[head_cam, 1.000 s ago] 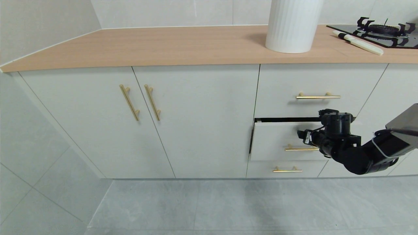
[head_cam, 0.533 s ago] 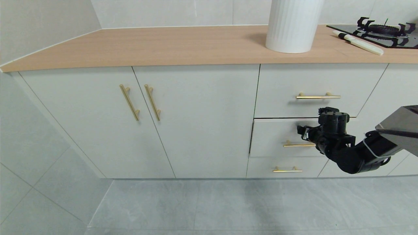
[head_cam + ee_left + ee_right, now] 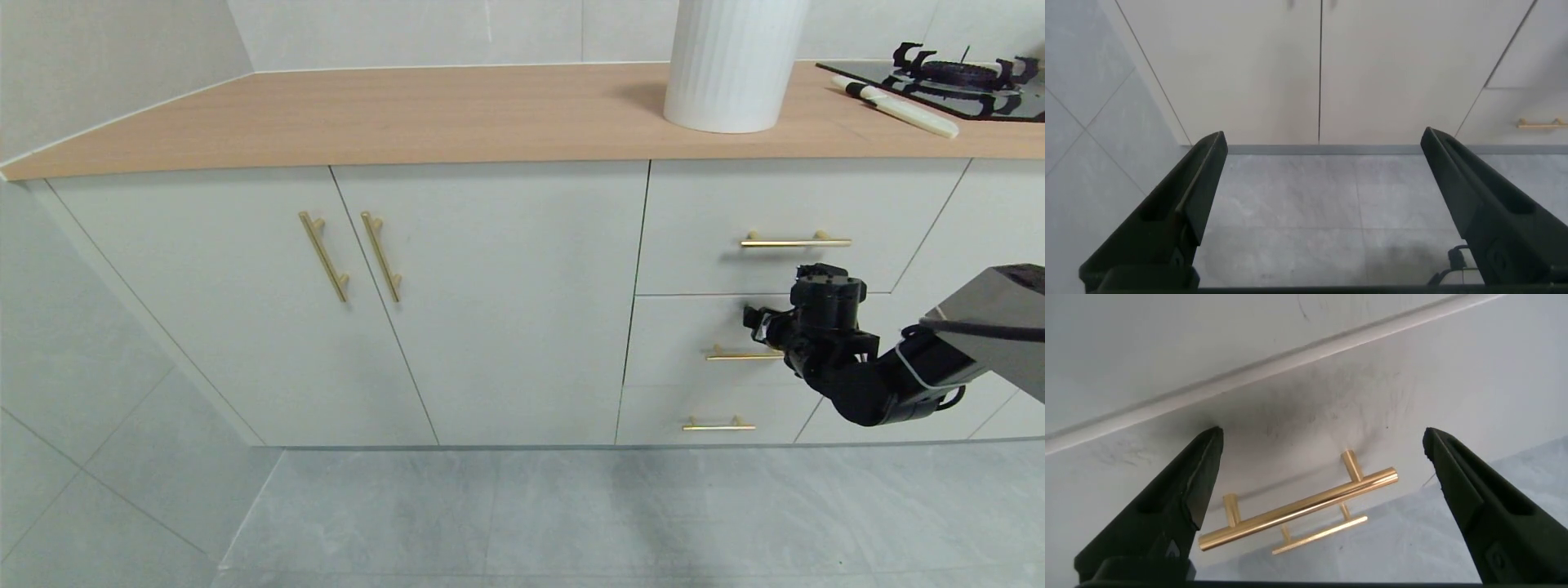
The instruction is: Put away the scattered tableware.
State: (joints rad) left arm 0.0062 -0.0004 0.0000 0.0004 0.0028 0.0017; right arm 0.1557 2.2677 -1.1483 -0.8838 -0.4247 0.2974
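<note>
While middle drawer sits flush, progress: drawer step looks done
right gripper: fingers apart, by handle
left gripper: fingers apart
remaining: maybe utensil on table

Right hand, fingers spread wide, faces middle drawer handle. Bar sits across gap; shut drawer front behind it blocks forward travel. Top handle juts at 12 o'clock, bottom handle at 6 o'clock. Left hand, spread, over floor; cabinet doors ahead. Tabletop: white ribbed vase at 1 o'clock; long cream utensil and stove at 2 o'clock; passage at 11 o'clock.
</note>
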